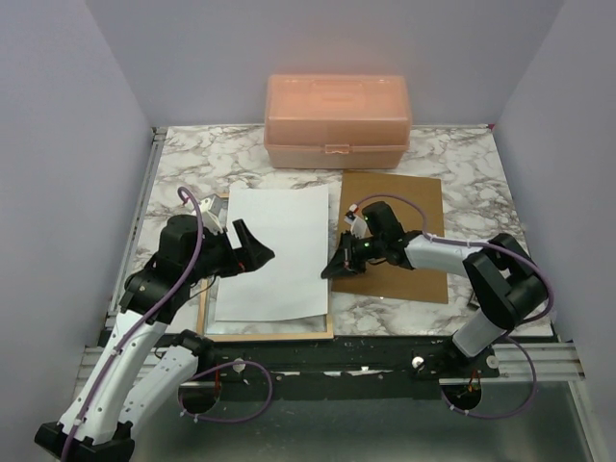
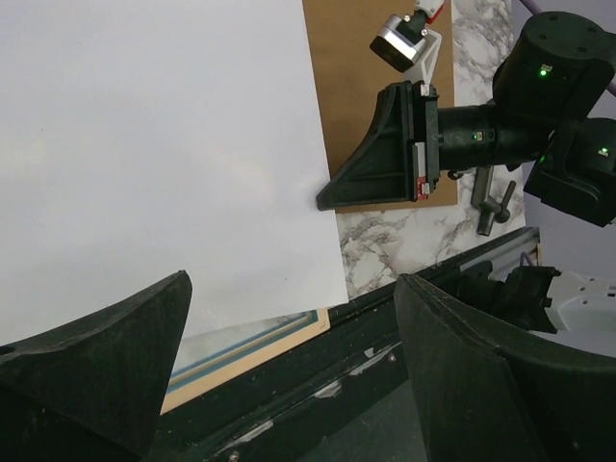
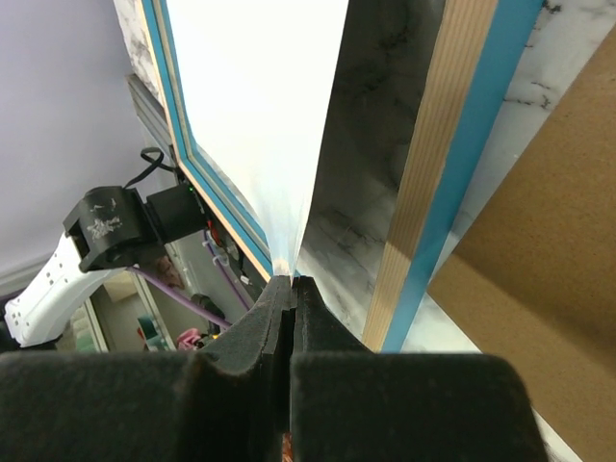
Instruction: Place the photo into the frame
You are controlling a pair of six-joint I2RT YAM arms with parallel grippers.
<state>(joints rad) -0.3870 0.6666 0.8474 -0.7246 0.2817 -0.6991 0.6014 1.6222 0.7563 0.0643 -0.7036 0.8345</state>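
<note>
Altogether the counter (image 1: 462,164) carries four things: one photo (image 1: 274,250), one frame (image 1: 279,334), one brown board (image 1: 409,221) and one pink plastic box (image 1: 337,120) with its lid shut. Two arms reach over them.

The frame lies flat at the near left of the counter, wood side up. A blue strip shows along the inside of its rim in the right wrist view, and marble shows through its clear pane. The photo lies on the frame, white back up. It covers most of the pane and sits slightly askew, with a band of pane left bare along the near rim. The board lies flat just beside the frame's right rim. The box stands at the far edge, right behind the board.

The left gripper (image 1: 252,243) is over the photo's left half with its two fingers (image 2: 106,356) spread wide, nothing between them. The right gripper (image 1: 332,269) reaches in over the board's near left corner, its fingers pressed tight together. Their tips meet the photo's right edge near its near corner. The paper is pinched between them.
</note>
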